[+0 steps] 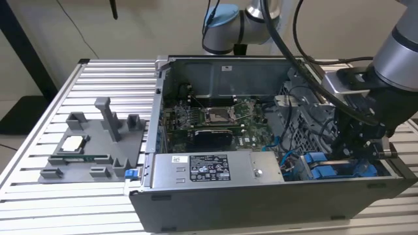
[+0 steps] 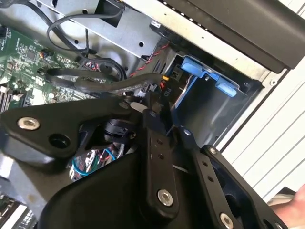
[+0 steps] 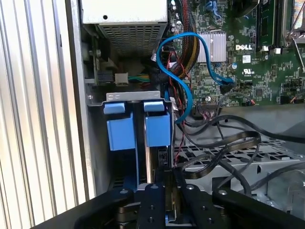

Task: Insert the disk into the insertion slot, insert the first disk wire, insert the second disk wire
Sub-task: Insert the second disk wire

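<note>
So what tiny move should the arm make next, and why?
Probably a short, slow, straight push down into the drive bay. The gripper sits low in the computer case's corner, right above the blue frames. Loose black cables lie close beside it, so anything sideways might snag them. I cannot tell whether it holds anything.
</note>
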Motion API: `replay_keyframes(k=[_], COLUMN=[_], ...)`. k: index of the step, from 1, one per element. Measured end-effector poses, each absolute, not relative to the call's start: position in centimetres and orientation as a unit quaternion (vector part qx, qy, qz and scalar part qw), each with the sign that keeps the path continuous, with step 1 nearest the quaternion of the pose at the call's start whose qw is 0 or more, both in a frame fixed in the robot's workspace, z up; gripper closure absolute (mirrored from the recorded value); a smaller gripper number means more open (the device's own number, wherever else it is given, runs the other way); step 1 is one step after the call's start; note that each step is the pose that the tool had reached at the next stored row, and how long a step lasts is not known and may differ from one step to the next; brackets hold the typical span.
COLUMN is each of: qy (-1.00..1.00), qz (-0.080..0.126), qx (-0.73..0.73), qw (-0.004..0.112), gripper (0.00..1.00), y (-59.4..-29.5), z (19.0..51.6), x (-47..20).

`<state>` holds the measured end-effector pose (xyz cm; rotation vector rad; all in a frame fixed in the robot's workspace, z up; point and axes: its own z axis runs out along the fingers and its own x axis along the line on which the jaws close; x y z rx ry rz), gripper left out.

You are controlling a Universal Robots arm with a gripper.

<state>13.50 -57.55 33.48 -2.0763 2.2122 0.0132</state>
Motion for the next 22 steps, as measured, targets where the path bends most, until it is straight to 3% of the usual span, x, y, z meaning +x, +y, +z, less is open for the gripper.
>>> replay_keyframes(k=[1,2,13,22], qy=[0.728,0.728,0.728,0.728], qz=[0.004,0.004,0.004,0.005], qx=[-0.683,-0.683,-0.683,-0.683], qw=[0.054,0.053,0.053,0.054], gripper=[0.77,0.7,0.7,0.7], y=[-57.5,-57.5,-57.6,-57.5], z=[33.8,34.3,39.2,39.4], x=[13.5,13.5,13.5,13.5])
